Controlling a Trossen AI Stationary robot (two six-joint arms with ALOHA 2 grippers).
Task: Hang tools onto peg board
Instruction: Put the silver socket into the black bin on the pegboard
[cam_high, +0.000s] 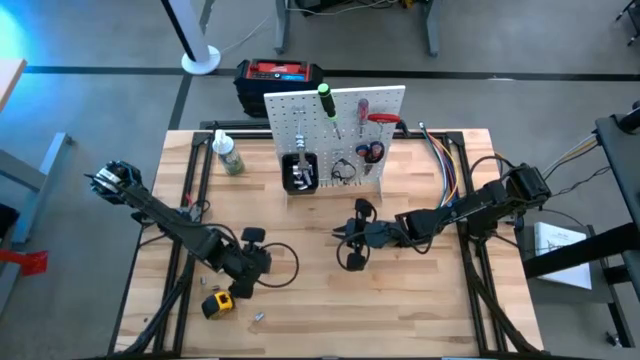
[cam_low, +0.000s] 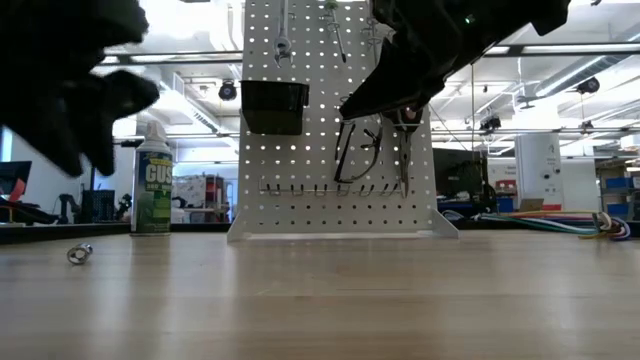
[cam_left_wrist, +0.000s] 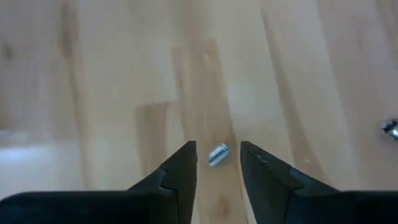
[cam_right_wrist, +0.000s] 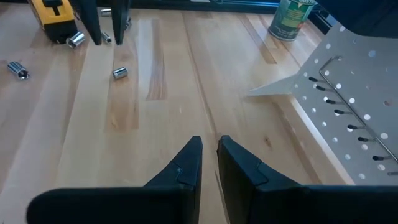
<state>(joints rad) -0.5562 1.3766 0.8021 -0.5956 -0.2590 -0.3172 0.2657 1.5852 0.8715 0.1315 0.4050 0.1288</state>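
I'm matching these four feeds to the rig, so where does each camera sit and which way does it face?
High: overhead, angled down; both arms, peg board.
Low: tabletop height, facing the peg board; arms hang in from above.
Left wrist: over a small metal piece; left hand.
Right wrist: over the table; right hand; shares tape measure with high.

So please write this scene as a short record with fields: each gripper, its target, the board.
left gripper: open, just above a small silver socket on the table
right gripper: nearly shut, empty, in front of the peg board
on board: screwdrivers, pliers, glasses
not hung: tape measure
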